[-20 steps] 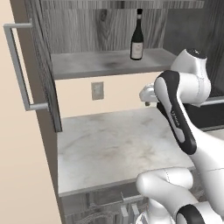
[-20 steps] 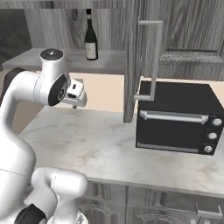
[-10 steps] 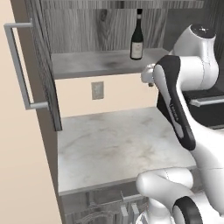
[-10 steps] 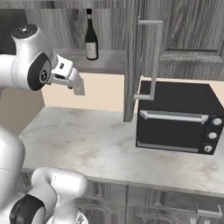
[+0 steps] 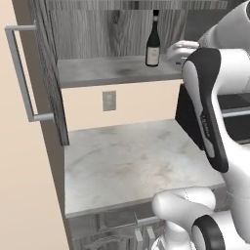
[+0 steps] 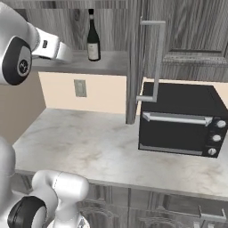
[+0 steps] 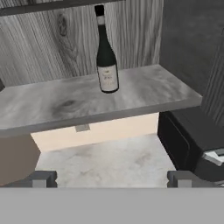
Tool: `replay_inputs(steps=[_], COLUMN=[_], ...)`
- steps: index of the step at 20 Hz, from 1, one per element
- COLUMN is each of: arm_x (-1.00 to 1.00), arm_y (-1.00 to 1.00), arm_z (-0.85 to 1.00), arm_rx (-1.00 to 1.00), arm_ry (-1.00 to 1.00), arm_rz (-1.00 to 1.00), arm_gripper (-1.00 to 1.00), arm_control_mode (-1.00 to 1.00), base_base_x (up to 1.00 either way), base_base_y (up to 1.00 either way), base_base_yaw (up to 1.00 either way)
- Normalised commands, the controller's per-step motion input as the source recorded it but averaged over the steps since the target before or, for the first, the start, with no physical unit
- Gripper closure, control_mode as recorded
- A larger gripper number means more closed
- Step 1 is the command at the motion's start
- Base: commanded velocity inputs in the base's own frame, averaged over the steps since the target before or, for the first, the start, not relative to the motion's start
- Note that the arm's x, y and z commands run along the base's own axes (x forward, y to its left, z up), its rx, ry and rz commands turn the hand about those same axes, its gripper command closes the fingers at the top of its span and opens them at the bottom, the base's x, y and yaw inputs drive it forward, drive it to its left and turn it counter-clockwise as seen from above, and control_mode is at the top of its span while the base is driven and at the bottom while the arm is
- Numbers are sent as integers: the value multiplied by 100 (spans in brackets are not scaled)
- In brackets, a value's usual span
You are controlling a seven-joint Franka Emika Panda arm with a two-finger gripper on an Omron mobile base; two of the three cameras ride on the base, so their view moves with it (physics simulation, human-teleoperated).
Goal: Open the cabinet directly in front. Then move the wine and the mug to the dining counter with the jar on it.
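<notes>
The cabinet (image 5: pixel 49 73) stands open, both doors swung out. On its lower shelf (image 7: pixel 65 105) the wine (image 7: pixel 106 57) stands upright, a dark bottle with a whitish label, also seen as the wine (image 5: pixel 153 41) and the wine (image 6: pixel 93 40) from the base. My gripper (image 7: pixel 111 178) is open, its fingertips (image 7: pixel 40 178) wide apart and empty. It hangs in front of the shelf edge, at shelf height and well short of the bottle. The mug, the jar and the dining counter are out of view.
A black oven (image 6: pixel 178 120) sits on the marble worktop (image 6: pixel 89 142) under the right door, whose bar handle (image 6: pixel 156 58) juts forward. The left door's handle (image 5: pixel 19 73) sticks out at the far left. A wall outlet (image 5: pixel 109 100) is below the shelf.
The arm has lifted the hand from a little below the shelf up to shelf level, closer to the wine. The jaws stayed open.
</notes>
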Motion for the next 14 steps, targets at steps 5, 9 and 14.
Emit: replay_inputs(steps=[5, 9, 14], arm_x=[1, 16, 11], arm_y=[-6, -1, 0], arm_z=[16, 14, 19], arm_rx=[0, 0, -7], arm_ry=[-27, -14, -2], arm_rz=[2, 3, 5], arm_gripper=[-100, -100, -100], arm_control_mode=[-100, -100, -100], base_base_x=[0, 0, 0], base_base_y=[0, 0, 0], base_base_yaw=[0, 0, 0])
